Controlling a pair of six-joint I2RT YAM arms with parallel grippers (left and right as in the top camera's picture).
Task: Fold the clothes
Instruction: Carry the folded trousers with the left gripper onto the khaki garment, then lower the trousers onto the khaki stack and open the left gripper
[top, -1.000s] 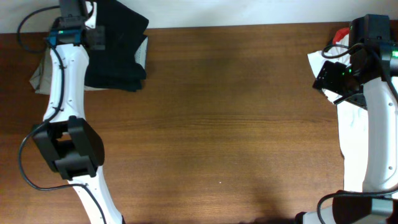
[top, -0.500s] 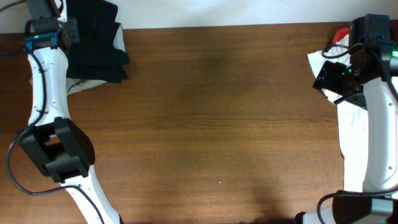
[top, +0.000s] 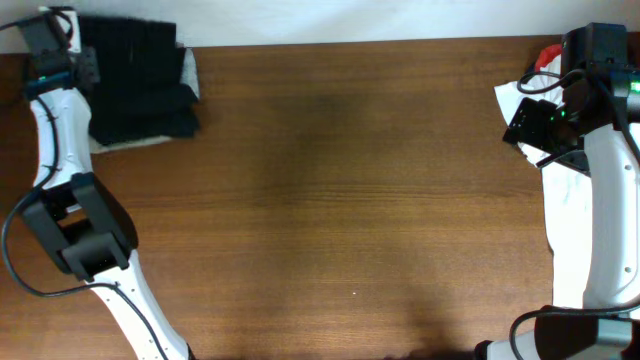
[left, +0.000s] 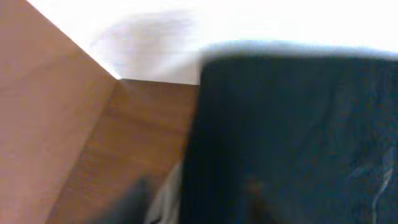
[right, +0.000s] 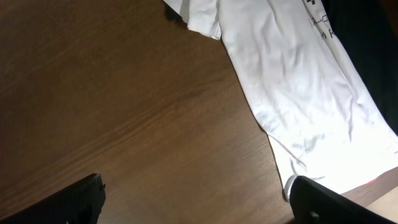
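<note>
The left hand (top: 88, 68) sits at the edge of the clothes (top: 135, 90), heaped black in the table's (top: 350, 200) far left corner; its grip cannot be told. The right hand (right: 199, 208) gapes wide, empty. The fabric looks soft, light and floppy, best pinched at an outer corner.

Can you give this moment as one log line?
black clothes at far-left corner | left gripper beside them, grip unclear | right gripper open near white T-shirt

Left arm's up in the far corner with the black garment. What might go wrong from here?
The black garment lies bunched at the table's far edge, part of it seemingly past it; it may slide off.
It sits on the beige garment, so a grasp by the left tool might catch both layers.
The left wrist view is blurred, so a clean release is hard to confirm.
</note>
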